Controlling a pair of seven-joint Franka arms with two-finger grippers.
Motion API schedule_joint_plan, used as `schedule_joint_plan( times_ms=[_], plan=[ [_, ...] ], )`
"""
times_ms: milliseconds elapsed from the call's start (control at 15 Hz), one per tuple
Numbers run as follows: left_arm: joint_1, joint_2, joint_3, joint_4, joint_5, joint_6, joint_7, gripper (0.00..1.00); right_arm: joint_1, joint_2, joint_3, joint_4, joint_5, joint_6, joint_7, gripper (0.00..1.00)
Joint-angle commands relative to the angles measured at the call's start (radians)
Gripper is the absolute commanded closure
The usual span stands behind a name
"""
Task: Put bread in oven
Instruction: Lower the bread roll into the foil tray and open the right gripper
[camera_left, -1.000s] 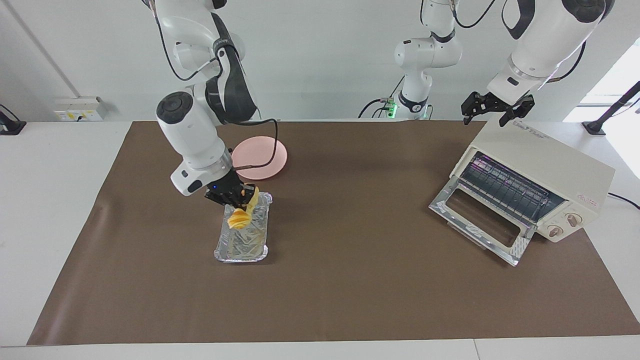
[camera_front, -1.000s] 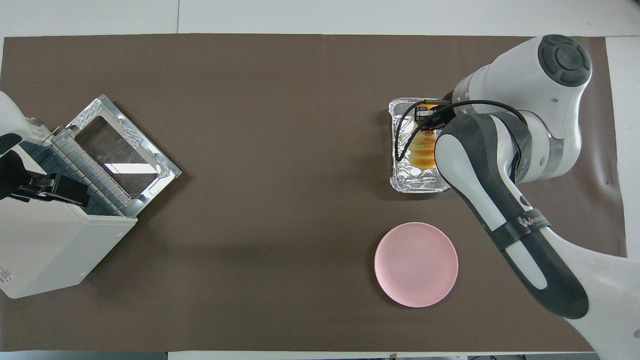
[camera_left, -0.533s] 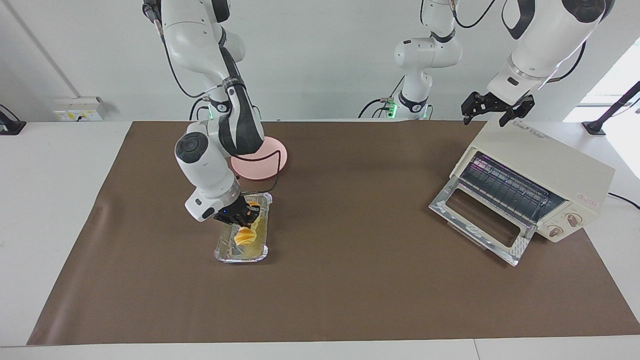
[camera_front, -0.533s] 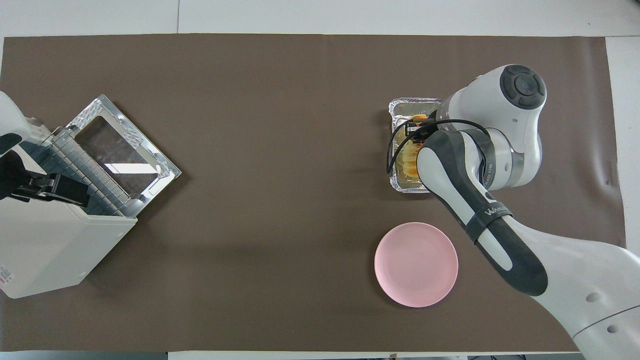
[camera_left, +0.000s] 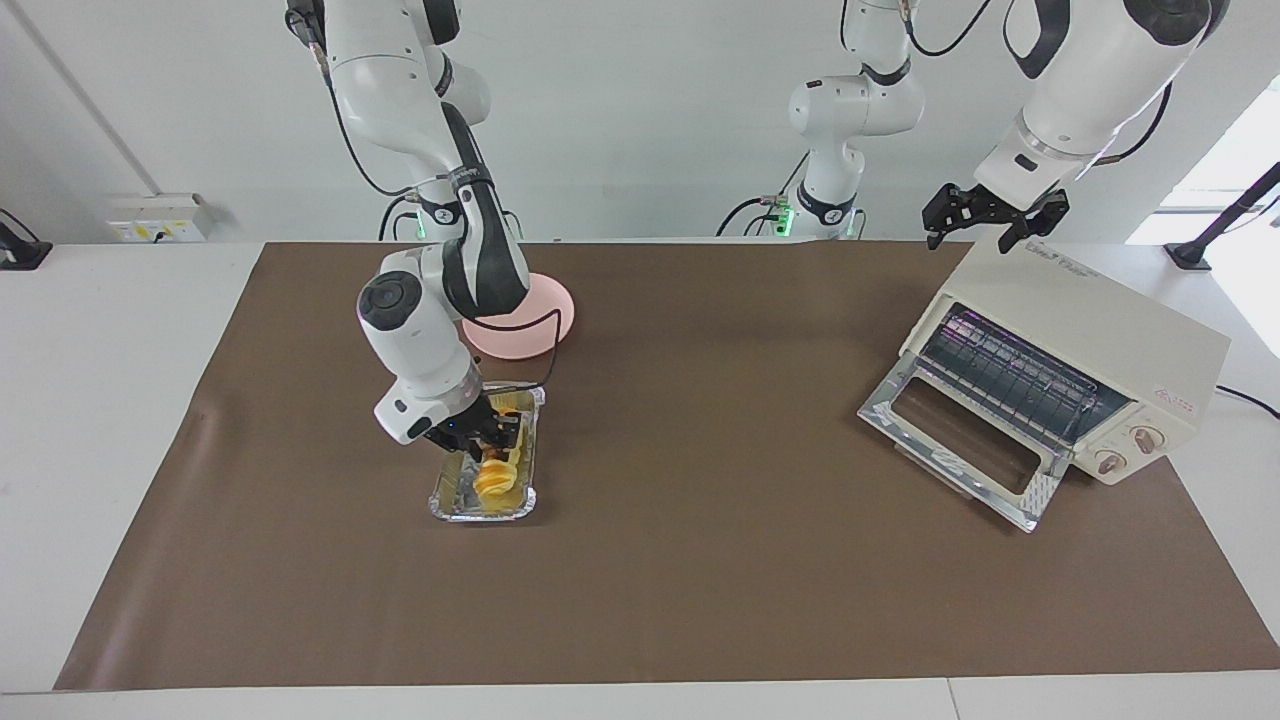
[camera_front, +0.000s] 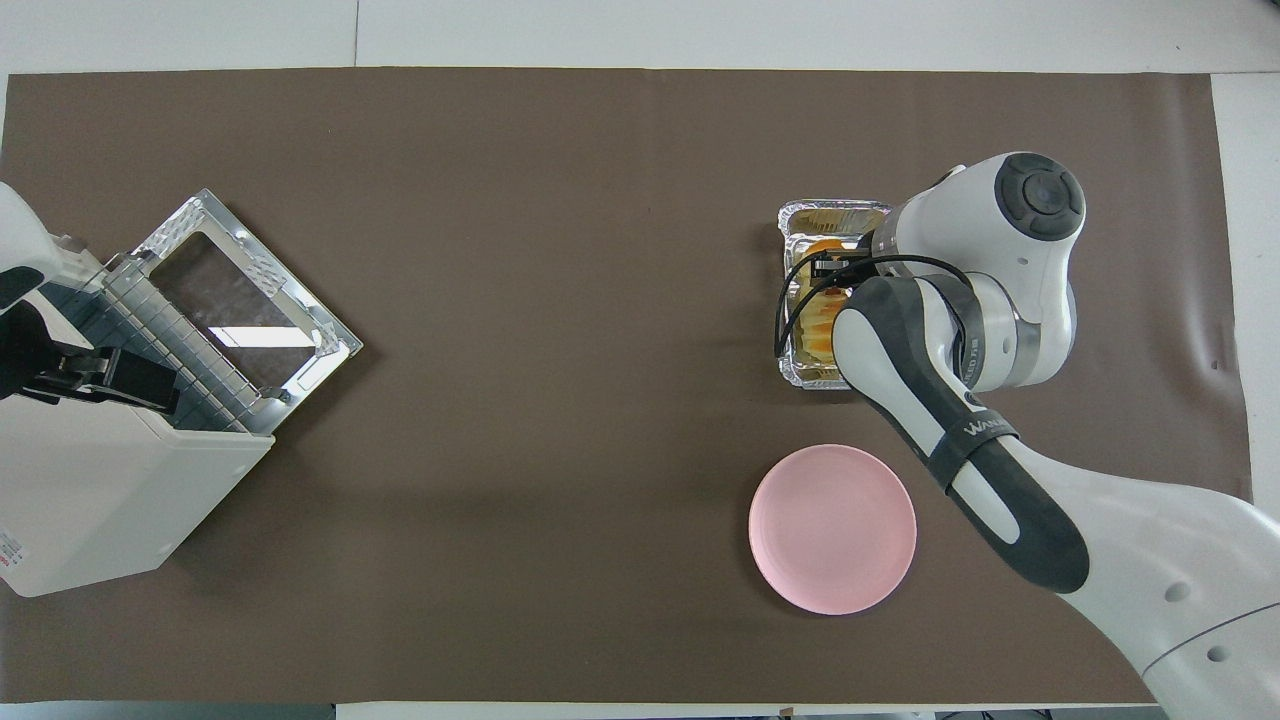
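Note:
The golden ridged bread (camera_left: 497, 478) (camera_front: 815, 325) lies lengthwise in a crinkled foil tray (camera_left: 441, 503) (camera_front: 835, 209) toward the right arm's end of the table. My right gripper (camera_left: 482, 433) (camera_front: 835, 266) is down at the tray, right over the loaf's middle and hiding part of it. The cream-white oven (camera_left: 1085, 330) (camera_front: 95, 500) stands toward the left arm's end, its glass door (camera_left: 955, 440) (camera_front: 245, 300) dropped open and the wire rack showing. My left gripper (camera_left: 975, 225) waits open over the oven's top edge with nothing in it.
A round pink plate (camera_left: 550, 325) (camera_front: 832, 528) lies nearer to the robots than the foil tray, beside the right arm. A brown mat (camera_left: 700, 560) covers the table. A third arm stands at the robots' end between the two bases.
The right arm has come down, and the bread that hung tilted from its gripper above the tray now rests low in the tray. The left arm has not moved.

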Motion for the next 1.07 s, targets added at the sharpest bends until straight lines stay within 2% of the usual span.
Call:
schedule_joint_plan(
  times_ms=[0,133,400,600,667,733,867,933,1000],
  plan=[
    [0.003,-0.016,0.002,-0.002,-0.007,-0.016,-0.003,0.0,-0.046,-0.017,0.008,0.09,0.01,-0.109,-0.043,0.0],
    [0.003,-0.016,0.002,-0.002,-0.007,-0.016,-0.003,0.0,-0.089,-0.026,0.008,0.083,0.018,-0.123,-0.069,0.0],
    [0.003,-0.016,0.002,-0.002,-0.007,-0.016,-0.003,0.0,-0.123,-0.046,0.009,-0.032,0.026,-0.085,-0.077,0.0],
    [0.003,-0.016,0.002,-0.002,-0.007,-0.016,-0.003,0.0,-0.123,-0.041,0.008,-0.074,0.128,-0.057,-0.069,0.0],
    [0.003,-0.016,0.002,-0.002,-0.007,-0.016,-0.003,0.0,-0.123,-0.041,0.009,-0.084,0.131,-0.054,-0.072,0.07],
    [0.003,-0.016,0.002,-0.002,-0.007,-0.016,-0.003,0.0,-0.123,-0.043,0.008,-0.092,0.131,-0.054,-0.076,0.21],
    [0.003,-0.016,0.002,-0.002,-0.007,-0.016,-0.003,0.0,-0.123,-0.044,0.008,-0.101,0.131,-0.054,-0.078,0.78],
    [0.003,-0.016,0.002,-0.002,-0.007,-0.016,-0.003,0.0,-0.123,-0.046,0.008,-0.104,0.131,-0.054,-0.078,1.0],
    [0.003,-0.016,0.002,-0.002,-0.007,-0.016,-0.003,0.0,-0.123,-0.045,0.008,-0.104,0.131,-0.054,-0.078,1.0]
  ],
)
